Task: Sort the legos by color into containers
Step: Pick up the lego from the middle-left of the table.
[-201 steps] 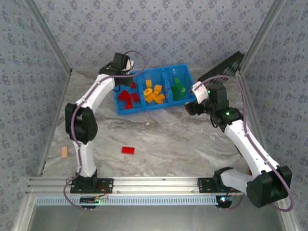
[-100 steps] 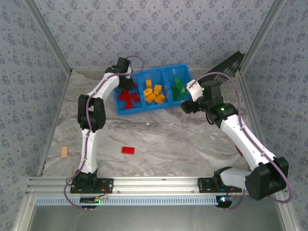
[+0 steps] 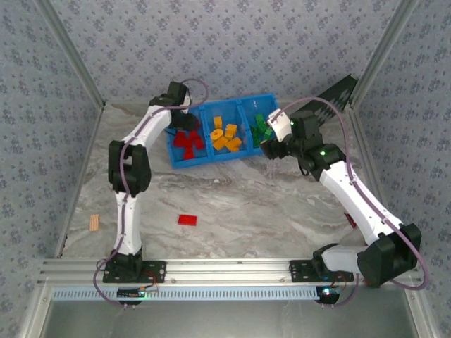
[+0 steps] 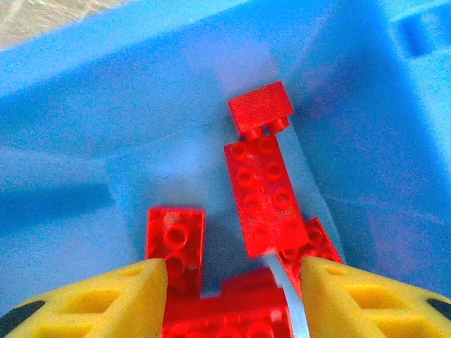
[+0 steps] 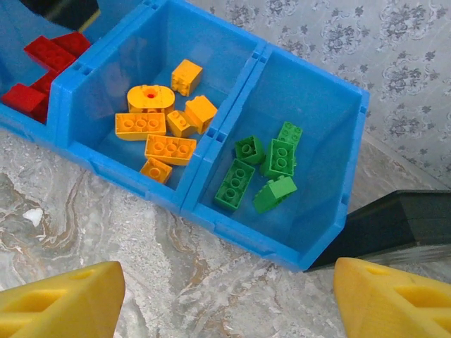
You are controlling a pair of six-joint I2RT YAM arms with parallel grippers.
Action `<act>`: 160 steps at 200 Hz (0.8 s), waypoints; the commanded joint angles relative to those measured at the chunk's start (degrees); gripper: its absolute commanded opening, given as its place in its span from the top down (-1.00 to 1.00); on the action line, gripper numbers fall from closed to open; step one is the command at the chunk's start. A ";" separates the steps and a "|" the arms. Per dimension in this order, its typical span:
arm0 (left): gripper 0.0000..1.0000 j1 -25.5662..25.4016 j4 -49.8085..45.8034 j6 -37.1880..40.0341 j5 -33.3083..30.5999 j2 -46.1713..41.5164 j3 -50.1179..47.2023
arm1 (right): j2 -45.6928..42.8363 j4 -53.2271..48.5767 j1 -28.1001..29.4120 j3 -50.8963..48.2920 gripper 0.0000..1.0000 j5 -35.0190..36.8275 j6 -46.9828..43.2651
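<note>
Nearly done: the tray (image 5: pixel 239 236) holds red bricks (image 4: pixel 264 197), orange bricks (image 5: pixel 169 148) and green bricks (image 5: pixel 278 156) apart; one loose brick (image 3: pixel 187 220) lies on the near table (image 3: pixel 246 204). Left gripper (image 4: pixel 232 282) and right gripper (image 5: pixel 225 296): jaws spread, empty.

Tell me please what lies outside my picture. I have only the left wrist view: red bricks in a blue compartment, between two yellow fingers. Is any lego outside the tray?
Observer: Yes. One red lego lies on the table, in front of the tray.
Operator: What do the other compartments hold?
Observer: The middle one holds orange-yellow legos, the right one green legos.
Operator: Where is the right gripper?
Observer: The right gripper hangs open in front of the green compartment, holding nothing.
</note>
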 commanded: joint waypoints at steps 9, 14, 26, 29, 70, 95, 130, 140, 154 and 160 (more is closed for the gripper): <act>-0.08 -1.31 -2.73 1.65 -0.09 -15.03 -4.40 | -2.08 0.51 1.31 0.61 -0.59 1.13 0.98; -0.08 -1.61 -3.32 1.48 -0.12 -16.88 -6.43 | -2.43 0.58 1.52 0.48 -0.59 1.15 1.25; -0.08 -2.77 -4.17 0.93 -0.11 -21.91 -11.16 | -3.47 0.93 2.04 -1.91 -0.60 1.36 1.60; -0.09 -3.19 -4.30 1.06 -0.11 -23.29 -12.58 | -3.77 1.03 2.08 -2.12 -0.60 1.44 1.70; -0.18 -8.53 -10.29 -1.63 -1.73 -37.62 -31.87 | -6.98 1.19 1.42 -2.66 -0.63 7.08 10.09; -0.22 -11.82 -12.44 -12.97 -1.09 -45.76 -42.42 | -5.91 -6.23 -0.49 2.84 -0.64 5.98 14.89; -0.40 -15.34 -8.89 -42.96 4.07 -55.82 -56.17 | -3.92 -11.03 -1.60 5.46 -0.67 3.37 17.00; -0.44 -17.65 -5.77 -51.75 3.58 -59.41 -59.67 | -3.82 -10.12 -1.67 4.52 -0.67 2.91 17.18; -0.42 -19.91 -0.98 -63.46 2.52 -63.10 -64.61 | -3.91 -7.90 -1.77 2.95 -0.67 1.95 17.37; -0.40 -21.36 0.17 -67.58 0.40 -64.49 -66.32 | -4.00 -7.06 -1.84 2.25 -0.67 1.42 17.30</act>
